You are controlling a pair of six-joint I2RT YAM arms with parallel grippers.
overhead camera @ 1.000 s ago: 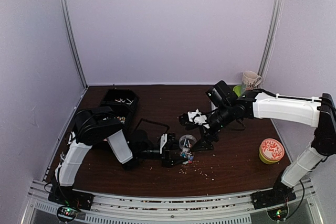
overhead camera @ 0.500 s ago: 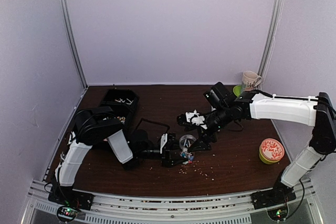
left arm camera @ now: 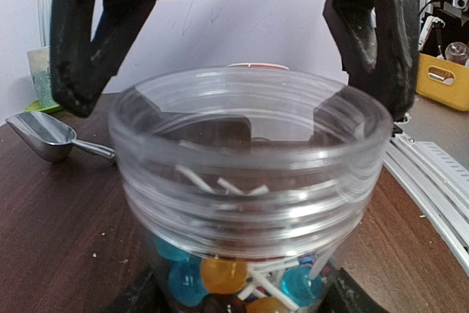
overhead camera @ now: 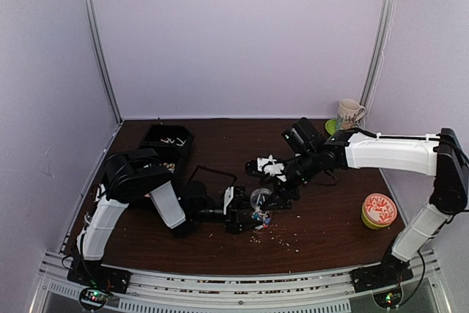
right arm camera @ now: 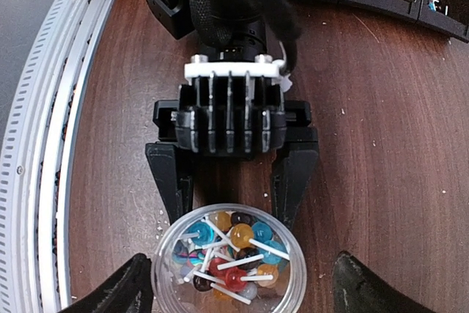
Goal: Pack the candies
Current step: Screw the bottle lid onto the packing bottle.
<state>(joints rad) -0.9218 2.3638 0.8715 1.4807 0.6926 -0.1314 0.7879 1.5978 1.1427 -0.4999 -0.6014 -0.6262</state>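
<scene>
Dark brown wooden desk (overhead camera: 322, 247), lilac walls behind. Near edge: left arm folded low, forearm flat along desk. Left gripper (right arm camera: 233, 210) clamped around clear threaded plastic jar (left arm camera: 249, 174), which stands upright. Small multicoloured candies on white sticks (right arm camera: 231, 251) lie in jar bottom. Right arm stretched in from far right, right gripper (right arm camera: 238, 291) pointing down over jar mouth, spread wide, empty.

Risks: if it drops off-centre, finger clips rim, jar tips, candies spill. Sideways squeeze against left hold could twist jar loose.

Far back: white mug (overhead camera: 350, 113).
</scene>
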